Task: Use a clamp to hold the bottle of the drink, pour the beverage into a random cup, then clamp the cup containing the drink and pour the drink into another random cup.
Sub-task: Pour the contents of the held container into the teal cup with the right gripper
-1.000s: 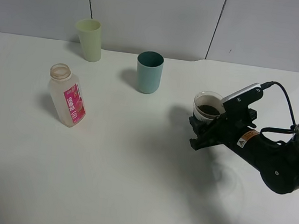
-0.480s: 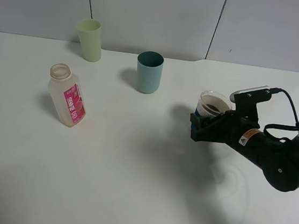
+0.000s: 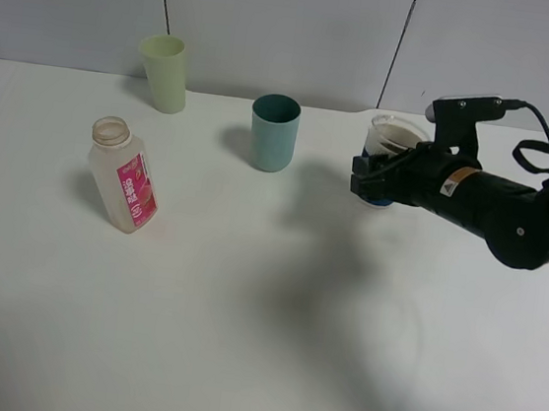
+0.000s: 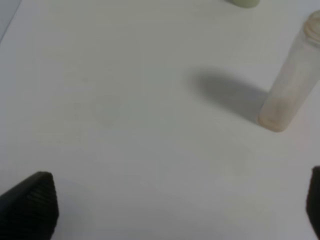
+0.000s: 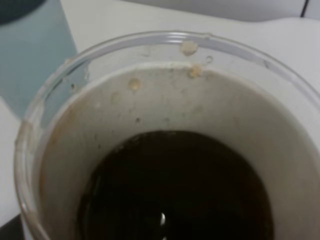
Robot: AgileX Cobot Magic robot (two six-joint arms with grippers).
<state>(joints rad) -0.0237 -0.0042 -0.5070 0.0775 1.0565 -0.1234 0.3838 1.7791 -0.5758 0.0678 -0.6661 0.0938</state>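
Observation:
The bottle of the drink (image 3: 124, 177), clear with a pink label, stands uncapped at the left and also shows in the left wrist view (image 4: 292, 85). My right gripper (image 3: 375, 175) is shut on the blue-sleeved clear cup (image 3: 395, 133), holding it above the table to the right of the teal cup (image 3: 274, 133). In the right wrist view, dark brown beverage (image 5: 175, 185) fills the bottom of the held cup (image 5: 150, 85), with the teal cup (image 5: 30, 50) just beyond its rim. My left gripper (image 4: 172, 210) is open over bare table, short of the bottle.
A pale yellow-green cup (image 3: 165, 73) stands at the back left near the wall. The white table (image 3: 243, 311) stretches bare toward the front. The left arm does not show in the high view.
My right gripper has lifted the blue-sleeved cup off the table and carried it up and back, level with the teal cup. The bottle and the other cups have not moved.

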